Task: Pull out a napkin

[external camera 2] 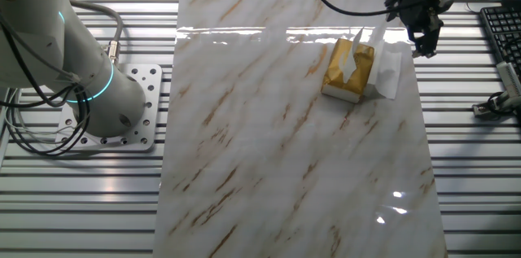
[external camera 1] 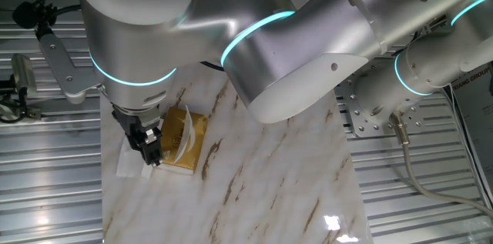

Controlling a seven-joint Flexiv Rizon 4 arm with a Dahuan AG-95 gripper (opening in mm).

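Nearest the camera in one fixed view sits the arm's big elbow (external camera 1: 308,51) — smooth brushed silver metal with glowing cyan rings, rounded and chunky. Below it is the tabletop (external camera 1: 254,190), a glossy white marble-look slab with brown veins, resting on ribbed metal slats.

Further back on the slab is one tissue pack (external camera 1: 183,138), flat, rectangular, golden-yellow and a bit shiny. One napkin (external camera 2: 350,56) pokes up from the pack's top slot, thin, soft and white, standing in a loose crumpled peak. A second white sheet (external camera 2: 389,72) lies flat on the slab, touching the pack's side nearest the claw.

The black claw (external camera 1: 152,150) is just beside the pack, over that flat sheet. In the other fixed view the claw (external camera 2: 425,32) hangs at the slab's edge, apart from the pack. Honestly can't tell whether its fingers are open or closed — too dark and small in both views.

Farthest off, a perforated base plate (external camera 2: 134,103) carries the arm.
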